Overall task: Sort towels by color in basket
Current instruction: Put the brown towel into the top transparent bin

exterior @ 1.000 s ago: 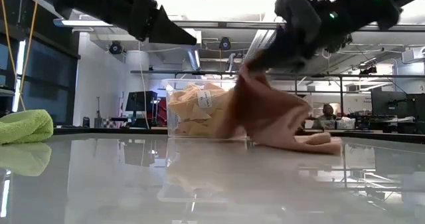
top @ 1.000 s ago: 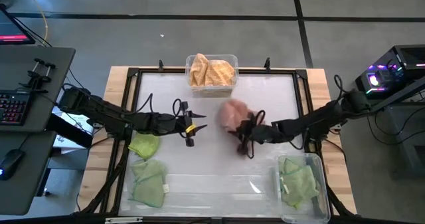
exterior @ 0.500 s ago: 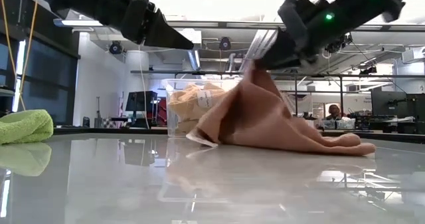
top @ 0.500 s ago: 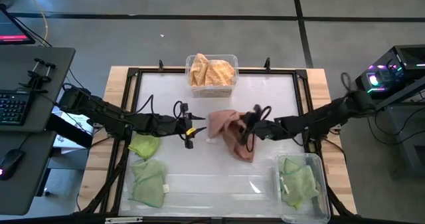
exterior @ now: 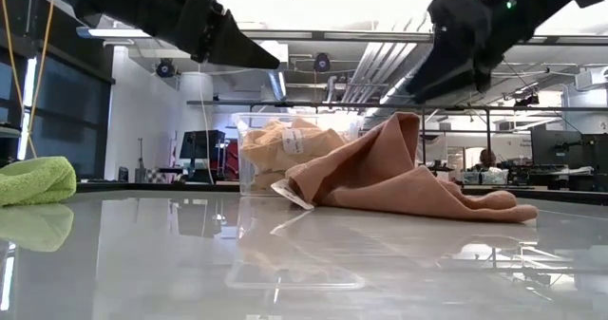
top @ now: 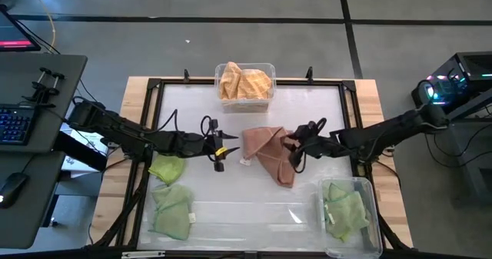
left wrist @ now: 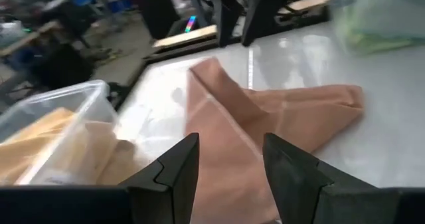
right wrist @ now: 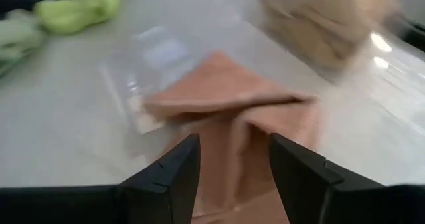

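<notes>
pink towel (top: 269,153): 1 | loose green towels (top: 171,197): 2 | both fingers: apart, empty

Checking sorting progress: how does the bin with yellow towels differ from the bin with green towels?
The bin with yellow towels sits at the table's far edge, centre; the bin with green towels sits at the near right corner. The first holds mustard yellow towels heaped to its rim; the second holds light green towels lying lower. Both are clear plastic. The pink towel lies in neither.
</notes>
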Controlling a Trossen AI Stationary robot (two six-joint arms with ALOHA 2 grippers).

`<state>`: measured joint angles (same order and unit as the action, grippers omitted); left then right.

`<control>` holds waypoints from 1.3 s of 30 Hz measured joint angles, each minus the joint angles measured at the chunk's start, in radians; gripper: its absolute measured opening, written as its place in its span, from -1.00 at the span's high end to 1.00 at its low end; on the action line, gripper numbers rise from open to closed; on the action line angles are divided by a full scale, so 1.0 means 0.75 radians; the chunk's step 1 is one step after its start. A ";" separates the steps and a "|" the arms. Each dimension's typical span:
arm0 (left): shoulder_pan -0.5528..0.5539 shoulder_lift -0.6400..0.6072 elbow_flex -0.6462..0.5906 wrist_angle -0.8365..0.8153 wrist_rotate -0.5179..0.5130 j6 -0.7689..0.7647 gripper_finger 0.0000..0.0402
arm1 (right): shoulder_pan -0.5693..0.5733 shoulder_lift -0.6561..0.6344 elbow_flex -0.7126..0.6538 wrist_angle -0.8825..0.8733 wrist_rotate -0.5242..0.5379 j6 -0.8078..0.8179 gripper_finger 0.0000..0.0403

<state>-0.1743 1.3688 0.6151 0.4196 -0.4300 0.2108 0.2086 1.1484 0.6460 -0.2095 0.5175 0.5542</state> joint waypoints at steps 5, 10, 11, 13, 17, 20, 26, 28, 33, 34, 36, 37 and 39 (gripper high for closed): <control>0.055 0.104 0.000 0.091 0.141 -0.025 0.24 | -0.001 0.018 0.031 0.131 -0.118 -0.254 0.14; 0.115 0.293 0.008 0.283 0.145 -0.059 0.24 | -0.059 0.126 0.031 0.262 0.123 -0.281 0.14; 0.125 0.330 0.016 0.291 0.149 -0.061 0.24 | -0.078 0.161 0.031 0.259 0.151 -0.241 0.14; 0.143 0.406 0.039 0.289 0.183 -0.068 0.24 | -0.115 0.237 0.031 0.242 0.128 -0.162 0.14; 0.165 0.527 0.091 0.214 0.332 -0.071 0.24 | -0.166 0.396 0.031 0.195 -0.220 -0.011 0.14; 0.164 0.556 0.124 0.108 0.265 -0.071 0.24 | -0.170 0.507 0.031 0.186 -0.445 0.026 0.14; 0.125 0.453 0.163 -0.088 -0.018 -0.070 0.24 | -0.114 0.498 0.090 0.183 -0.495 -0.107 0.14; 0.112 0.387 0.162 -0.138 -0.038 -0.070 0.24 | -0.078 0.454 0.143 0.137 -0.495 -0.221 0.14; 0.097 0.291 0.158 -0.112 0.038 -0.100 0.24 | -0.019 0.385 0.215 0.020 -0.387 -0.353 0.14; 0.097 0.288 0.161 -0.106 0.066 -0.115 0.24 | -0.015 0.383 0.214 0.022 -0.372 -0.355 0.14; 0.100 0.290 0.158 -0.105 0.101 -0.144 0.24 | -0.022 0.392 0.213 0.047 -0.374 -0.397 0.13; 0.103 0.299 0.158 -0.094 0.107 -0.150 0.24 | -0.031 0.397 0.213 0.036 -0.377 -0.419 0.13; 0.106 0.307 0.158 -0.106 0.107 -0.167 0.24 | -0.056 0.423 0.211 0.033 -0.377 -0.450 0.09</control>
<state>-0.0951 1.5992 0.7335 0.3397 -0.3499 0.0855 0.1662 1.4658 0.8043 -0.1851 0.2344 0.2166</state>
